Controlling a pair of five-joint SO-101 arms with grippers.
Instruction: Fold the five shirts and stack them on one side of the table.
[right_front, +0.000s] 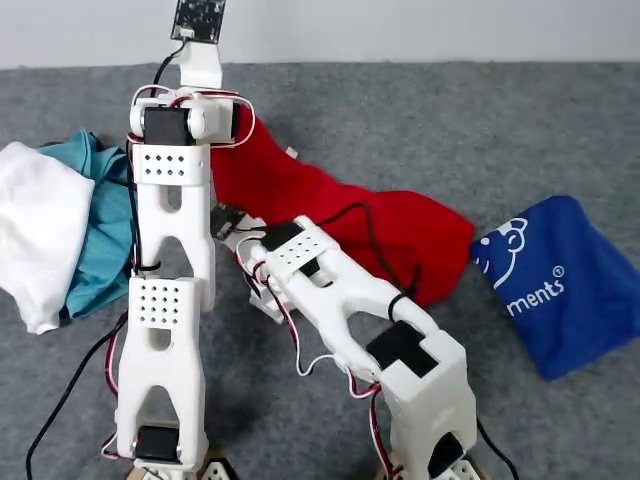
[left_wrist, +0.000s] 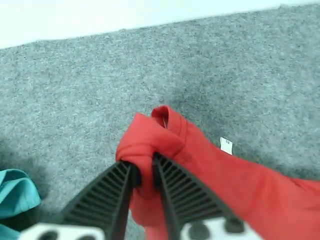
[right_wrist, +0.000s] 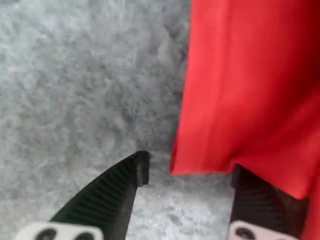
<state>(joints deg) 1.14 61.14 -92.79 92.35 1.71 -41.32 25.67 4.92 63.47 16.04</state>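
Across the middle of the table (right_front: 450, 110), the red shirt (right_front: 400, 235) lay rumpled. The left gripper (left_wrist: 145, 175) was clamped on a bunched fold at the shirt's collar end, toward the far edge. The right gripper (right_wrist: 191, 167) stood wide open astride a shirt edge, gripping nothing. The blue shirt (right_front: 570, 280) lay by the right edge. The white shirt (right_front: 35, 230) overlapped the teal shirt (right_front: 100, 230) at the left edge.

Four shirts (right_front: 330, 205) on grey table (right_front: 420, 120)
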